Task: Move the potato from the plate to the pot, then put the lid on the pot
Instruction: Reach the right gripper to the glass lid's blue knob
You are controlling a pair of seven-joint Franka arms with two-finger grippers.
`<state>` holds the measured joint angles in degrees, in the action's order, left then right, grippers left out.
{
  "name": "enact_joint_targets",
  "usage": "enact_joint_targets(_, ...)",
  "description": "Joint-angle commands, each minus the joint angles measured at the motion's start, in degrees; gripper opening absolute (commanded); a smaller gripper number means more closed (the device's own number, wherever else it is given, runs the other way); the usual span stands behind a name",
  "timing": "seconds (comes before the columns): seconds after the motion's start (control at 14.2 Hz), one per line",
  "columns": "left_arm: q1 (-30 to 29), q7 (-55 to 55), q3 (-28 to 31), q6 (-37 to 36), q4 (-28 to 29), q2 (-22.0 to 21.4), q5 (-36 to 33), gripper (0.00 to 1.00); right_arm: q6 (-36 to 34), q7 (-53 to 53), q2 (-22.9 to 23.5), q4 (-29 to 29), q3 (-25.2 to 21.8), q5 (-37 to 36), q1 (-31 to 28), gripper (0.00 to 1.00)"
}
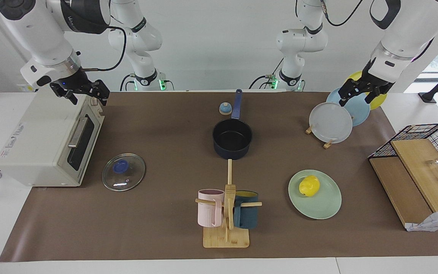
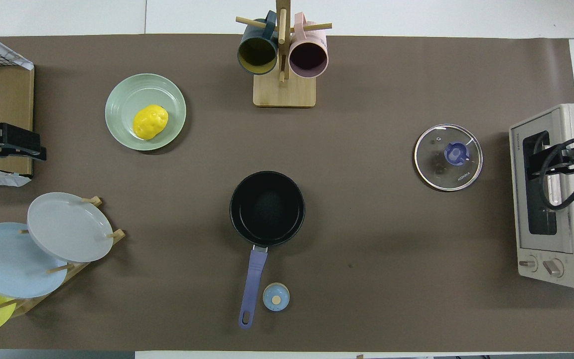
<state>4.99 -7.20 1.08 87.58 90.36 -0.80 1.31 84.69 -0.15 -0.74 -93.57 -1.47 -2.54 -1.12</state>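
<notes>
A yellow potato [image 1: 309,186] [image 2: 150,121] lies on the pale green plate [image 1: 323,207] [image 2: 122,99], toward the left arm's end of the table. The dark navy pot [image 1: 232,139] [image 2: 267,207] stands mid-table with nothing inside, its blue handle pointing toward the robots. The glass lid [image 1: 124,172] [image 2: 448,157] with its blue knob lies flat on the mat in front of the toaster oven. My left gripper [image 1: 356,99] [image 2: 5,144] hangs open in the air by the plate rack. My right gripper [image 1: 86,93] [image 2: 561,157] hangs open above the toaster oven. Neither holds anything.
A toaster oven [image 1: 44,140] [image 2: 556,199] sits at the right arm's end. A mug tree [image 1: 226,213] [image 2: 283,60] with two mugs stands farther from the robots than the pot. A plate rack [image 1: 331,121] [image 2: 68,227], a small bell [image 1: 225,109] [image 2: 276,297] and a wire basket [image 1: 420,163] are also present.
</notes>
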Motion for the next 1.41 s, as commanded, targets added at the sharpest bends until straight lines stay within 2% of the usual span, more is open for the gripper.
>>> enact_joint_targets(0.0, 0.28, 0.7, 0.15, -0.22, 1.31, -1.39, 0.53, 1.0, 0.3, 0.76, -0.93, -1.26, -0.72, 1.13, -2.03, 1.0)
enact_joint_targets(0.71, 0.37, 0.79, -0.12, 0.39, 1.49, -1.39, 0.53, 1.0, -0.14, 0.5, -1.02, -1.43, -0.55, 1.22, -1.52, 1.0)
enact_joint_targets(0.85, 0.37, 0.7, -0.2, 0.57, 1.49, -1.39, 0.53, 1.0, 0.91, -2.38, -1.54, -1.26, -0.29, 1.13, -1.51, 1.0)
enact_joint_targets(0.99, 0.37, 0.61, -0.21, 1.01, 1.57, -1.39, 0.53, 1.0, 10.1, -7.49, -1.63, -5.27, -0.29, 1.22, -1.51, 1.0)
enact_joint_targets(1.06, 0.37, 0.52, -0.29, 1.1, 1.58, -1.39, 0.53, 1.0, 12.4, -8.02, -1.02, -6.78, -0.29, 1.31, -1.6, 1.0)
enact_joint_targets(1.34, 0.37, 0.7, -0.29, 3.03, 1.84, -1.31, 0.53, 1.0, 23.38, -9.79, 6.52, -8.89, -0.2, 1.31, -1.43, 1.0)
